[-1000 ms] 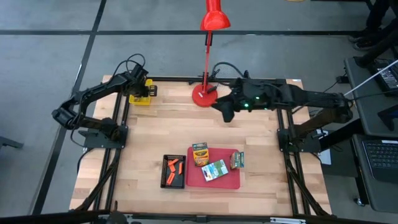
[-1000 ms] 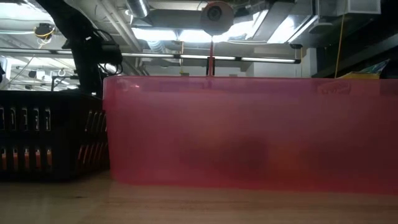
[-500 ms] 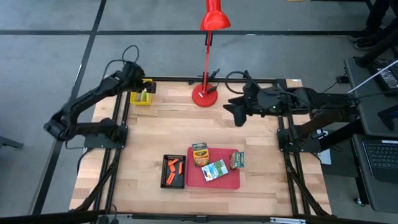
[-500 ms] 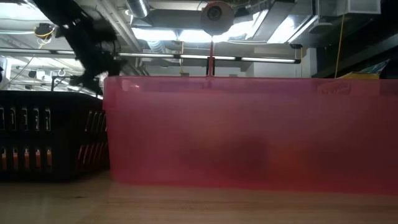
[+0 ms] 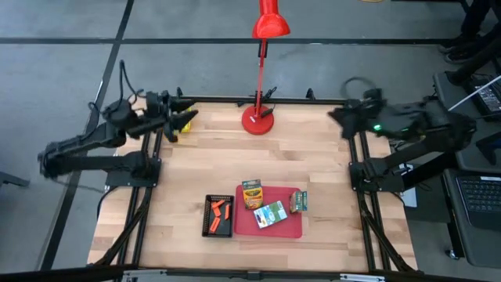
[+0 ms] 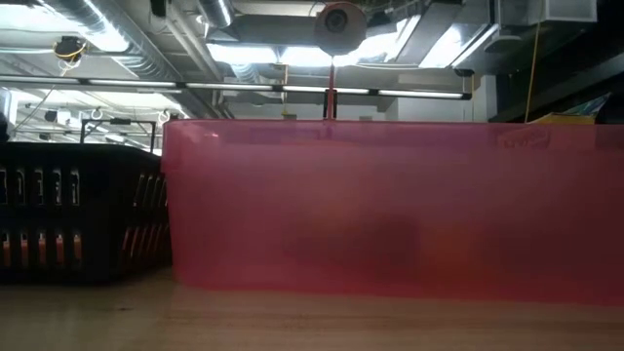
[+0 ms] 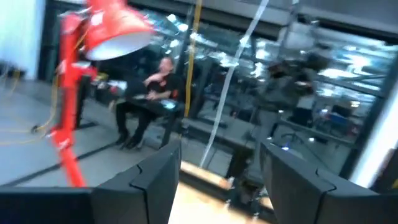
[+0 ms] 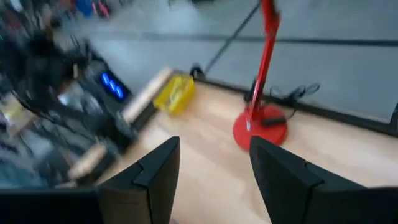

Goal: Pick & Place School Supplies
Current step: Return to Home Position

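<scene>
Three crayon boxes [image 5: 251, 193] [image 5: 270, 213] [image 5: 298, 201] lie flat in the red tray [image 5: 290, 229] near the table's front. Short orange sticks [image 5: 220, 210] lie in the black tray [image 5: 208, 227] to its left. My left gripper [image 5: 182, 116] [image 7: 217, 180] hangs open at the far left corner, level, well above the small yellow tray [image 5: 185, 126], holding nothing. My right gripper [image 5: 337, 117] [image 8: 211, 180] hangs open over the far right edge, also holding nothing.
A red desk lamp stands on its base [image 5: 257, 120] at the far middle, its head [image 5: 270, 23] beyond the table; the right wrist view shows the base [image 8: 260, 130] and the yellow tray [image 8: 174, 93]. A seated person [image 7: 155, 93] is in the room. The low view shows tray walls [image 6: 390, 205] and the ceiling above them.
My left gripper has risen from the yellow tray and drawn back toward the table's left edge, tipping from pointing down to about level. My right gripper has pulled away from the lamp base toward the table's right edge. The boxes and sticks have stayed put.
</scene>
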Motion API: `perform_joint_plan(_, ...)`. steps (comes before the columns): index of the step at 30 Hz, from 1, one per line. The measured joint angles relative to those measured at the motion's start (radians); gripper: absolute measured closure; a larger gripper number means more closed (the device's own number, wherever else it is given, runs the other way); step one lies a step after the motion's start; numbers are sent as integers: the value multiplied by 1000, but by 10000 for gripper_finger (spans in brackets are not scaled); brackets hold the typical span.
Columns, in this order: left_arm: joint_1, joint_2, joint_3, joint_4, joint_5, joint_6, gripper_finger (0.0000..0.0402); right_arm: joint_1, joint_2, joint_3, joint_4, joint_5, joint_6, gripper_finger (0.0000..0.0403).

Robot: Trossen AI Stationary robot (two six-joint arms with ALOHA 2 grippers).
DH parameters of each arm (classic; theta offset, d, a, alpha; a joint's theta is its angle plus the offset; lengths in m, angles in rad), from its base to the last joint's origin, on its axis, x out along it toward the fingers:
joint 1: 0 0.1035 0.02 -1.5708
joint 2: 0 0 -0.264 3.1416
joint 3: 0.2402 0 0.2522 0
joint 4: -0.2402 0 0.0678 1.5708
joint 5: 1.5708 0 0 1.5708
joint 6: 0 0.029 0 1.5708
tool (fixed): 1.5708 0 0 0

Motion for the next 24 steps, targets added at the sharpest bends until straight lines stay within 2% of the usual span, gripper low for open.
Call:
perform_joint_plan(5, -289, -27, -1, -28, -213, 140, 190, 30, -96, 0, 71, 97, 14, 204)
perform_joint_plan(10, -463, -172, -17, -182, -398, 214, 190, 53, -120, 0, 197, 127, -65, 204)
perform_joint_plan(13, -504, -233, -89, -232, -408, 209, 190, 54, -120, 0, 244, 130, -112, 204)
perform_joint_plan(19, -503, -379, -305, -200, -382, 190, 190, 77, -118, 0, 336, 129, -238, 204)
perform_joint_plan(24, -502, -561, -480, -171, -394, 199, 190, 120, -96, 0, 433, 161, -372, 204)
